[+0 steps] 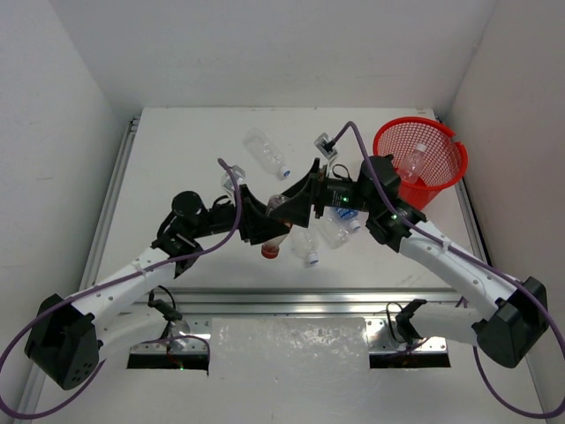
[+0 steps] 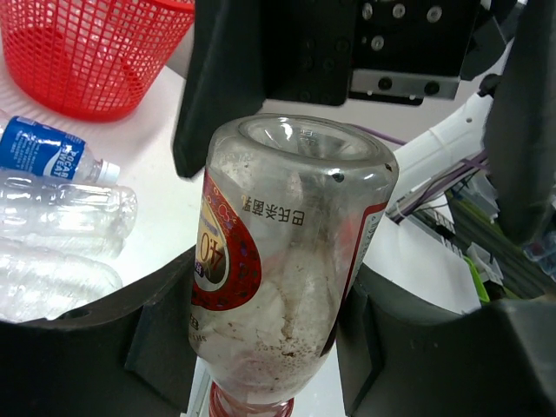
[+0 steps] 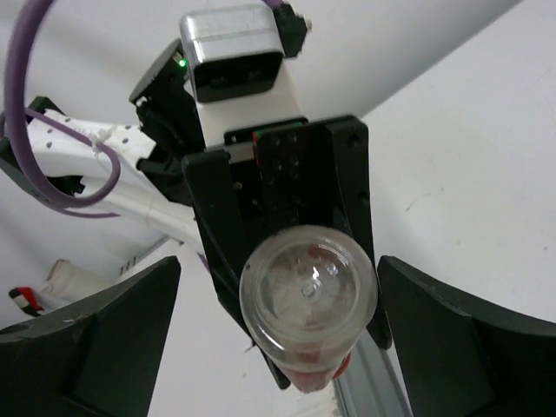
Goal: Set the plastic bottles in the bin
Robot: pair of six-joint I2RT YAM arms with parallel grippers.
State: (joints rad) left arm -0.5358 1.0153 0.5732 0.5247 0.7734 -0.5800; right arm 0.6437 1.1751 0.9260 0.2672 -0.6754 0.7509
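Observation:
My left gripper (image 1: pixel 265 223) is shut on the red-label bottle (image 2: pixel 287 261), held off the table with its red cap (image 1: pixel 270 251) toward the near edge. In the left wrist view my left gripper (image 2: pixel 265 343) clamps the bottle's upper body. My right gripper (image 1: pixel 305 196) is open and faces the bottle's base (image 3: pixel 308 295). Its fingers (image 3: pixel 87 339) stand wide on both sides of the base without touching. The red mesh bin (image 1: pixel 446 172) stands at the far right with one clear bottle (image 1: pixel 415 163) inside. It also shows in the left wrist view (image 2: pixel 87 52).
A clear bottle (image 1: pixel 267 152) lies at the table's far middle. A blue-label bottle (image 1: pixel 342 225) and a clear blue-capped bottle (image 1: pixel 305 247) lie under the grippers; they also show in the left wrist view (image 2: pixel 43 149) (image 2: pixel 61 208). A metal rail (image 1: pixel 291 296) runs along the near edge.

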